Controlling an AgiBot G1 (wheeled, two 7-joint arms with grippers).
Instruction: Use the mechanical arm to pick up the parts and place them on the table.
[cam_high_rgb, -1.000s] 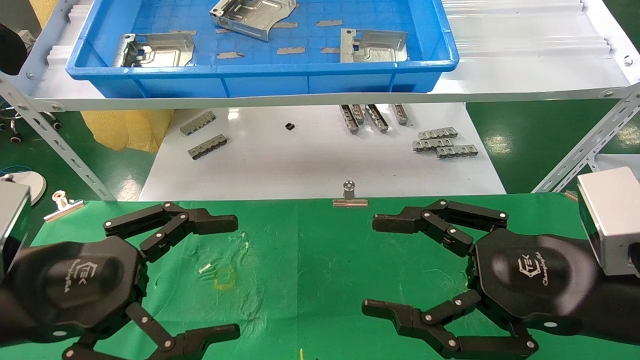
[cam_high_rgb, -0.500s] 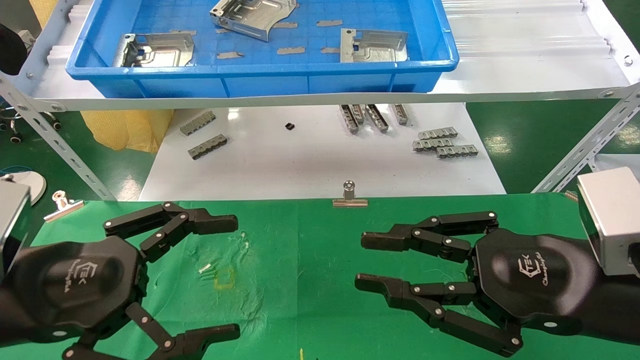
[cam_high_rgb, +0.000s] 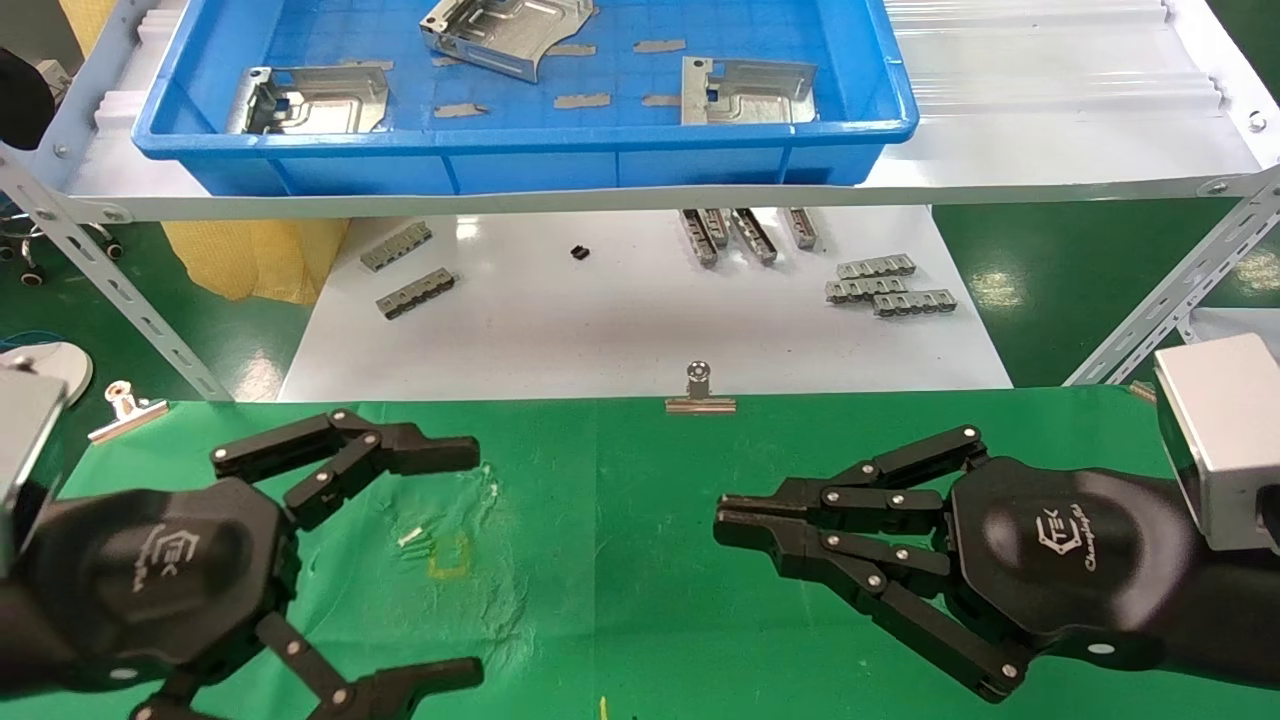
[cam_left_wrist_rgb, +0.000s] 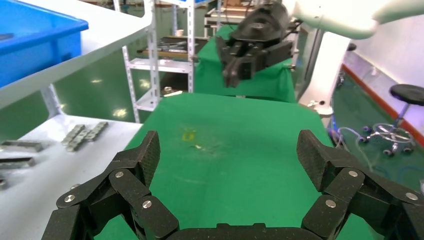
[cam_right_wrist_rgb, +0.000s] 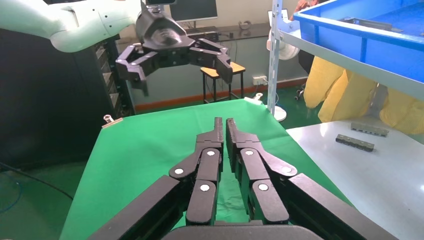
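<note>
Hovering empty over the green counter (cam_high_rgb: 640, 560), the right gripper (cam_high_rgb: 722, 522) is pinched closed, the left gripper (cam_high_rgb: 470, 565) wide; parts (cam_high_rgb: 745, 92) lie in the blue bin (cam_high_rgb: 520, 150), so reaching up there comes next

1. a blue tray (cam_high_rgb: 520, 160) sits on the white ribbed shelf (cam_high_rgb: 1050, 110).
2. thin flat grey slips (cam_high_rgb: 582, 100) lie scattered in the tray.
3. grey comb-like strips (cam_high_rgb: 890, 285) lie in groups on the glossy white bench (cam_high_rgb: 620, 330) below the shelf.
4. a small black piece (cam_high_rgb: 579, 253) lies among them.
5. yellow bags (cam_high_rgb: 255, 260) stand under the shelf.
</note>
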